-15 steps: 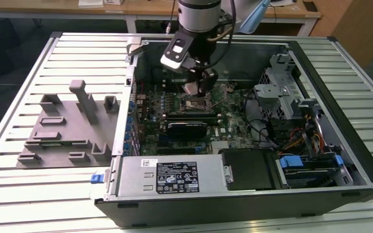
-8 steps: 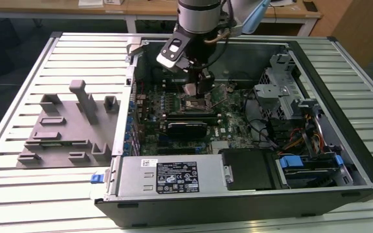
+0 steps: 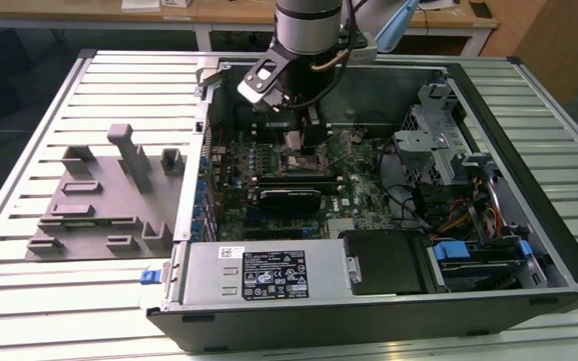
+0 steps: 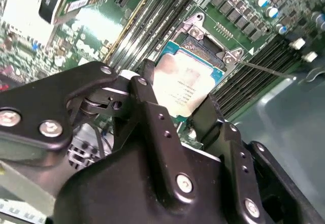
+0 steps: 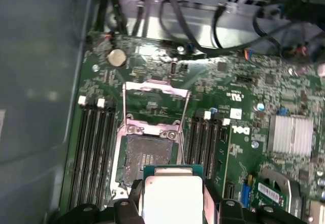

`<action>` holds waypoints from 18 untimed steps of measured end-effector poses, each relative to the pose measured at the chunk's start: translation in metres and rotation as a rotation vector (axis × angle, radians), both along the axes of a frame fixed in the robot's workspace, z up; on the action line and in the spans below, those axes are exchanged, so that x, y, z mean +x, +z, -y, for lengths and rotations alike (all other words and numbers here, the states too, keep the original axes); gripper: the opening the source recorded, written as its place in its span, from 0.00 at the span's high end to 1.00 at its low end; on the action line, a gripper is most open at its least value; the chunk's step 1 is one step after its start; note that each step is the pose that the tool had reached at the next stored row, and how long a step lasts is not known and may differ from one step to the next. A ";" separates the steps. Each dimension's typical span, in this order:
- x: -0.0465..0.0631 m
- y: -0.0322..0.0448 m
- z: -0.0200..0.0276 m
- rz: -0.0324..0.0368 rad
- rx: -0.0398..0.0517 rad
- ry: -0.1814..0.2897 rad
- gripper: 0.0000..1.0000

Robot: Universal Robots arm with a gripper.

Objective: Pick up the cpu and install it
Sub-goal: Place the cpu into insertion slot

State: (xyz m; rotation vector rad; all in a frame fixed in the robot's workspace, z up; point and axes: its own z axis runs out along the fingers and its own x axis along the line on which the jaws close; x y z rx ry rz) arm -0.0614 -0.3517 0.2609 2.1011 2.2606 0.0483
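Second wrist view gives us the gripper (image 4: 179,89) pinching the cpu (image 4: 187,84) by two opposite edges close over the open socket (image 4: 205,46), upper centre in the exterior view; we judge it light, stiff, slick-topped and fragile underneath, so the edges suit the hold.

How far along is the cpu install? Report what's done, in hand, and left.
Done: the cpu is picked up, clamped between the jaws. In hand: it hangs inside the computer case, partly over the open socket, whose metal frame stands raised. Left: seating it. The socket's contact field shows bare, so the cpu is not yet in place.
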 end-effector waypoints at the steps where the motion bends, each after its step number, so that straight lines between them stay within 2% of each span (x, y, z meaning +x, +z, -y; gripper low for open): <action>1: 0.000 -0.0006 0.0000 0.0000 0.0000 -0.017 0.45; 3: 0.000 -0.0017 0.0000 0.0000 0.0001 -0.036 0.45; 8: 0.002 -0.0061 -0.0005 0.0000 0.0000 -0.040 0.45; 18: 0.010 -0.0202 -0.0057 -0.0017 0.0000 -0.040 0.45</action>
